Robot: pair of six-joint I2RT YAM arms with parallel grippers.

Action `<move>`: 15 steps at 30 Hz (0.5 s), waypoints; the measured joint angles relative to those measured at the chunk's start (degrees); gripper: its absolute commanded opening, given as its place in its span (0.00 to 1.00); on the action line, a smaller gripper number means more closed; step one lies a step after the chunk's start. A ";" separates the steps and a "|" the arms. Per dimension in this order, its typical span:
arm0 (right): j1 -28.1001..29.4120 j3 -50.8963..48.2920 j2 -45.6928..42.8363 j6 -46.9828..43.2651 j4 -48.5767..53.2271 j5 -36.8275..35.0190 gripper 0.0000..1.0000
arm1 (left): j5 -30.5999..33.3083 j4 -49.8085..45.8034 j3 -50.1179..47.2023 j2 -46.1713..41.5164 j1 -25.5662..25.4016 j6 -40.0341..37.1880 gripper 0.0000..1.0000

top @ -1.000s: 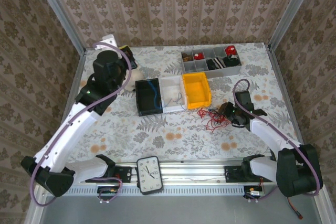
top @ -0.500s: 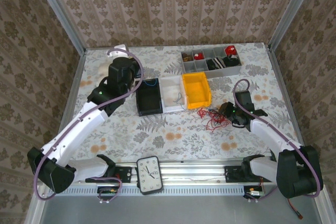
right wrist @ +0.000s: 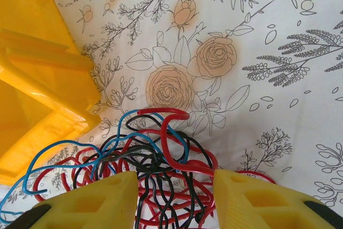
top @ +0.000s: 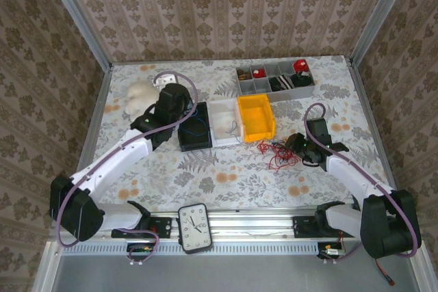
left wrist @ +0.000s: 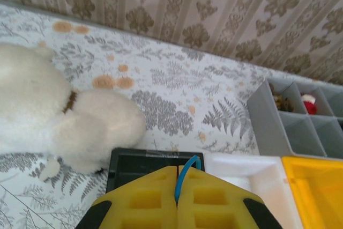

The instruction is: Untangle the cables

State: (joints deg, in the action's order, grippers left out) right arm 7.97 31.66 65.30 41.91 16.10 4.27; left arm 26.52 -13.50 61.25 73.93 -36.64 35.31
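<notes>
The cables (top: 276, 152) lie in one tangle of red, blue and black strands on the table, just in front of the yellow bin (top: 256, 132); I cannot count the strands. In the right wrist view the tangle (right wrist: 155, 170) sits between the two fingers of the right gripper (right wrist: 174, 182). Those fingers stand partly apart on either side of the knot, and I cannot tell whether they press on it. From above, the right gripper (top: 297, 147) is at the right edge of the heap.

One blue cable (left wrist: 185, 162) is apart from the rest. It is pinched between the closed fingers of the left gripper (left wrist: 177, 172), which hangs over the black bin (top: 195, 146).

Three bins stand side by side: black, white (top: 224, 140) and yellow. Behind them is one grey tray (top: 274, 91) with compartments. One white plush toy (top: 140, 94) lies left of the black bin, and one clock (top: 195, 220) sits at the near edge.
</notes>
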 measured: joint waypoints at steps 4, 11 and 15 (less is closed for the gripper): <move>0.00 0.00 -0.24 0.00 0.17 -0.11 0.42 | -3.15 -0.20 -0.11 3.91 1.44 2.27 0.00; 0.00 0.00 -1.03 -0.22 0.92 -1.14 0.43 | -7.82 -4.76 0.81 12.55 5.22 6.60 0.00; 0.00 0.00 -1.25 -0.24 0.92 -1.46 0.43 | -10.10 -8.50 3.32 16.92 5.27 7.74 0.00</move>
State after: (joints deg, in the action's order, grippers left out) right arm 7.97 31.66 64.05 41.67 17.02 2.81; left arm 16.43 -22.00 64.58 90.85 -31.38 43.05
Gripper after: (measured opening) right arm 0.428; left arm 0.056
